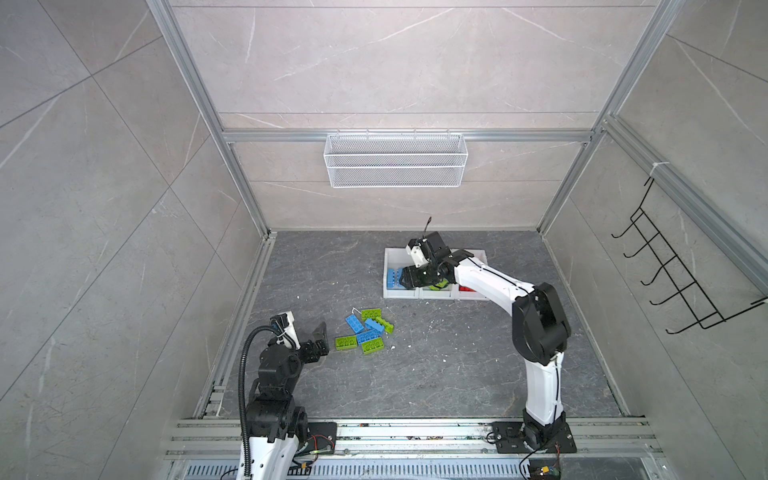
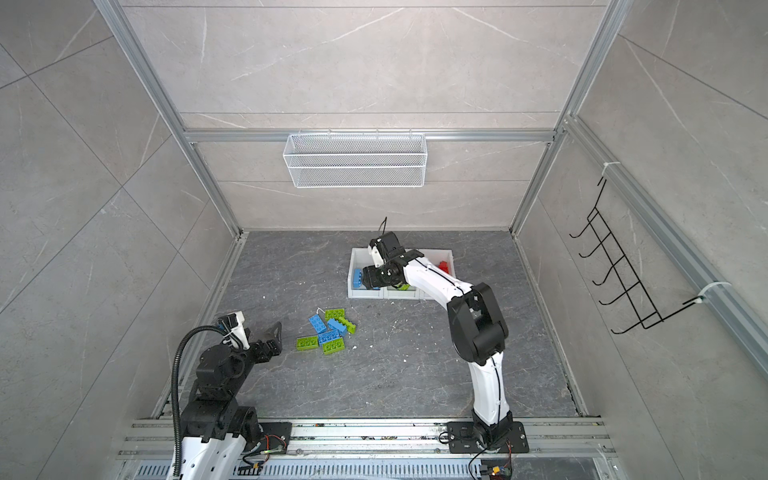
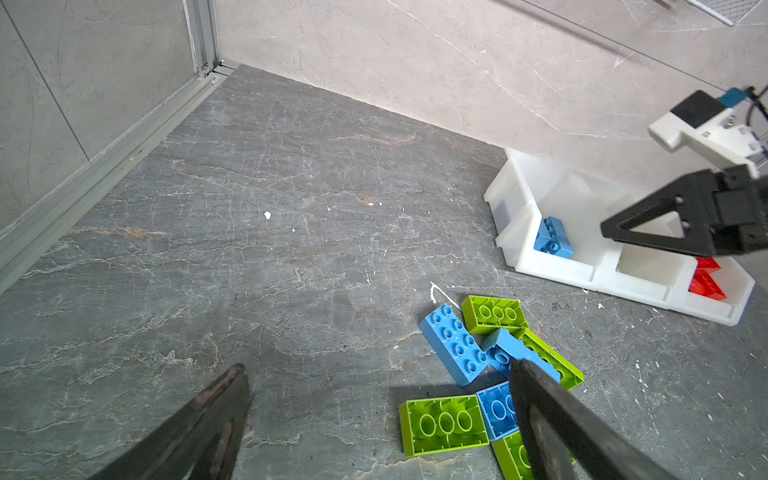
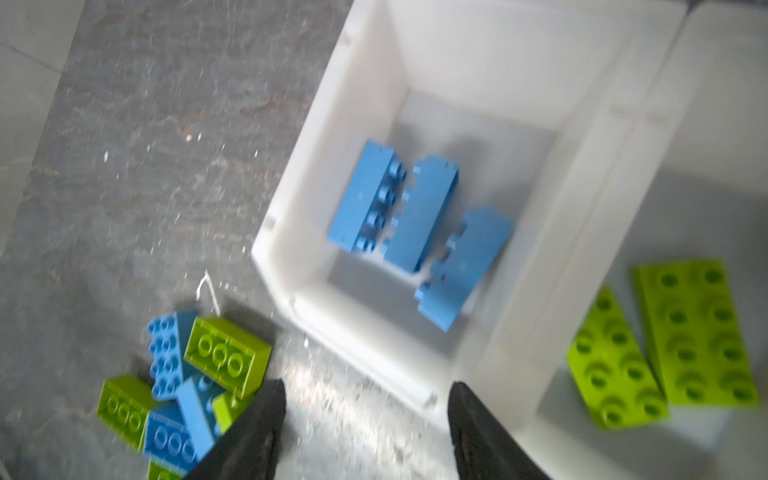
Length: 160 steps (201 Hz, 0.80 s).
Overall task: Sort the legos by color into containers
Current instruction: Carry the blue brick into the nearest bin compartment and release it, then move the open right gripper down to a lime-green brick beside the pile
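Note:
Several loose blue and lime green legos (image 1: 365, 332) (image 2: 326, 332) lie in a pile on the dark floor. My left gripper (image 1: 323, 338) (image 3: 378, 370) stands open just left of the pile, holding nothing. The containers (image 1: 399, 294) (image 3: 552, 266) are a row of three white bins at the back. My right gripper (image 1: 402, 279) (image 4: 368, 388) hovers open over the leftmost bin with nothing between its fingers. Three blue bricks (image 4: 415, 216) lie in that bin, green bricks (image 4: 665, 340) in the middle one, and red pieces (image 3: 706, 282) (image 2: 444, 266) in the right one.
A white wire mesh basket (image 1: 395, 160) hangs on the back wall. A black wire hook rack (image 1: 681, 266) sticks out from the right wall. Aluminium rails run along the floor's left edge and front. Small white flecks dot the floor.

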Each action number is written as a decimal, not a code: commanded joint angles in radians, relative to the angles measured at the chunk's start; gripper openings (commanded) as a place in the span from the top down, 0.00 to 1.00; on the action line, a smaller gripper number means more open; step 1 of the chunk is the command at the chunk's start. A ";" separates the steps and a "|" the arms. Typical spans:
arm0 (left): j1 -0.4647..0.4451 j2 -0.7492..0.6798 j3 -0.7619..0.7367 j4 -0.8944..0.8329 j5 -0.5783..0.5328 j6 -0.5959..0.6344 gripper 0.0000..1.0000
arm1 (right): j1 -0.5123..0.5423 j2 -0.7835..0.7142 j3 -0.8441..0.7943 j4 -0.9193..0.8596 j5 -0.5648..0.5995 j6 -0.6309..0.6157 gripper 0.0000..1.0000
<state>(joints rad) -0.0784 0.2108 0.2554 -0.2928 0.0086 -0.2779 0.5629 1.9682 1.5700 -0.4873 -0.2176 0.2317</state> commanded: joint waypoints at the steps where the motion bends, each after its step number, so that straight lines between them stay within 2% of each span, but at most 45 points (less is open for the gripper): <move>1: 0.000 -0.008 0.003 0.016 -0.006 -0.012 0.00 | 0.064 -0.139 -0.133 0.048 -0.029 -0.060 0.36; 23: 0.000 -0.008 0.004 0.016 -0.007 -0.013 0.00 | 0.121 -0.190 -0.231 0.094 -0.074 -0.110 0.33; 42: 0.000 -0.008 0.004 0.014 -0.007 -0.013 0.00 | 0.152 -0.169 -0.249 0.104 -0.093 -0.134 0.33; 84: 0.000 -0.008 0.004 0.014 -0.008 -0.013 0.00 | 0.187 -0.056 -0.184 0.099 -0.092 -0.161 0.36; 160: 0.000 -0.008 0.003 0.014 -0.009 -0.014 0.00 | 0.187 0.102 -0.063 0.086 -0.097 -0.160 0.39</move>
<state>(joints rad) -0.0784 0.2085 0.2554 -0.2928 0.0048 -0.2779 0.7441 2.0289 1.4540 -0.3985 -0.3042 0.0879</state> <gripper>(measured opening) 0.995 0.622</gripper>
